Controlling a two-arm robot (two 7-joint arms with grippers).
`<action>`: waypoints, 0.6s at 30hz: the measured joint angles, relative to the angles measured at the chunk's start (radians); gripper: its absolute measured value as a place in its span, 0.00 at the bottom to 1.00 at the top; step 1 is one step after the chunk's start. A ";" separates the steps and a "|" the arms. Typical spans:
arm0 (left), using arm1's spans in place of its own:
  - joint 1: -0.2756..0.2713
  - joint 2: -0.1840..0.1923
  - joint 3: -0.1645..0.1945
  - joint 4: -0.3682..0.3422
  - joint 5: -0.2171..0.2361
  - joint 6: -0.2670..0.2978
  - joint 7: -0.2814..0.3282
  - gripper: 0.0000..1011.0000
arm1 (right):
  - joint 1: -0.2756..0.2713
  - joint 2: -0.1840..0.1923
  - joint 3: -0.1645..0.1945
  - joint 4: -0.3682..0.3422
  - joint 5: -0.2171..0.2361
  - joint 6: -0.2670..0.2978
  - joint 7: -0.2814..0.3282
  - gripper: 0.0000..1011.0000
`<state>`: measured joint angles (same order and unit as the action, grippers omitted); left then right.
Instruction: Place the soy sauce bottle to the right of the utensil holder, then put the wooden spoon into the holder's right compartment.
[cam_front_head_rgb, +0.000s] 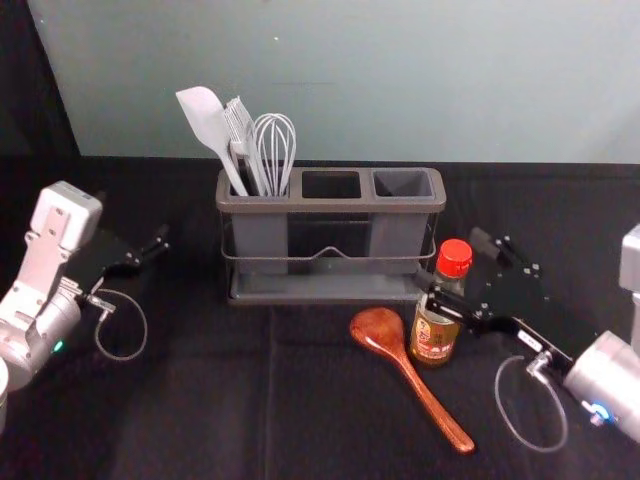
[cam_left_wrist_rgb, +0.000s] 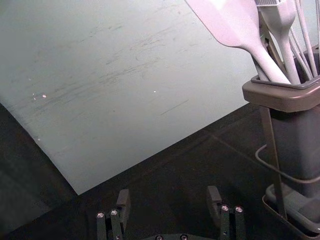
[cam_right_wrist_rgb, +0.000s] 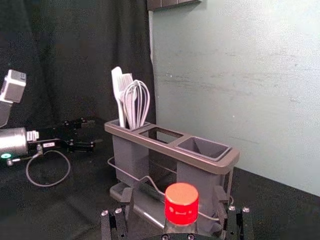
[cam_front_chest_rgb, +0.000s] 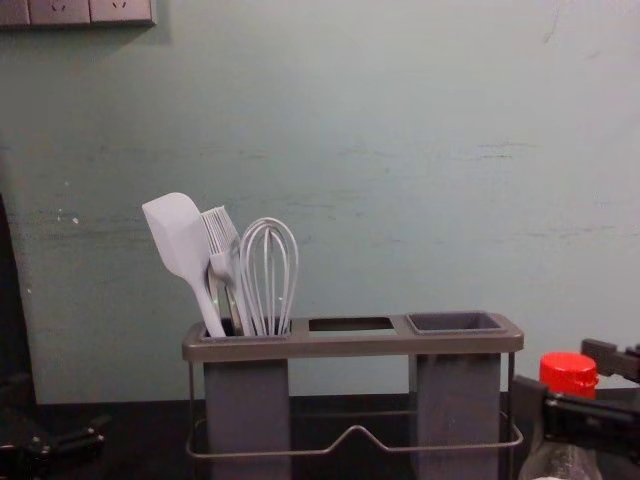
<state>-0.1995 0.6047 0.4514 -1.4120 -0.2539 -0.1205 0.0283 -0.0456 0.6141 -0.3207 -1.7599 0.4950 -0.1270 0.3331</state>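
Head view: the right pincer (cam_front_head_rgb: 453, 260) stands apart around the red-capped glass soy sauce bottle (cam_front_head_rgb: 433, 340), presumably to grip it for placing beside the grey plastic utensil holder (cam_front_head_rgb: 330, 205). The brown wooden spoon (cam_front_head_rgb: 411, 376) lies nearby; the left pincer (cam_left_wrist_rgb: 169, 195), spread, is parked leftward.

Soft, fairly even light falls on the pale wall (cam_front_head_rgb: 400, 90), while the black cloth (cam_front_head_rgb: 180, 430) stays so dark that its folds barely show. In the chest view, a faint shadow lies under the socket panel (cam_front_chest_rgb: 90, 12), suggesting light from above. The spatula (cam_left_wrist_rgb: 227, 22) is nearly washed out in the left wrist view. Small glints sit on the wooden spoon (cam_front_head_rgb: 378, 328), and a blue light (cam_front_head_rgb: 600, 411) glares at the right arm.
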 joint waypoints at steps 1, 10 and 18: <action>0.000 0.000 0.000 0.000 0.000 0.000 0.000 0.99 | 0.010 -0.009 -0.002 0.005 -0.006 0.009 0.000 0.99; 0.000 0.000 0.000 0.000 0.000 0.000 0.000 0.99 | 0.053 -0.054 -0.002 0.038 -0.035 0.048 0.004 0.99; 0.000 0.000 0.000 0.000 0.000 0.000 0.000 0.99 | 0.068 -0.082 0.007 0.061 -0.049 0.064 0.014 0.99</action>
<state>-0.1995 0.6047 0.4514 -1.4120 -0.2539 -0.1205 0.0283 0.0222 0.5319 -0.3138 -1.6987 0.4462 -0.0634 0.3467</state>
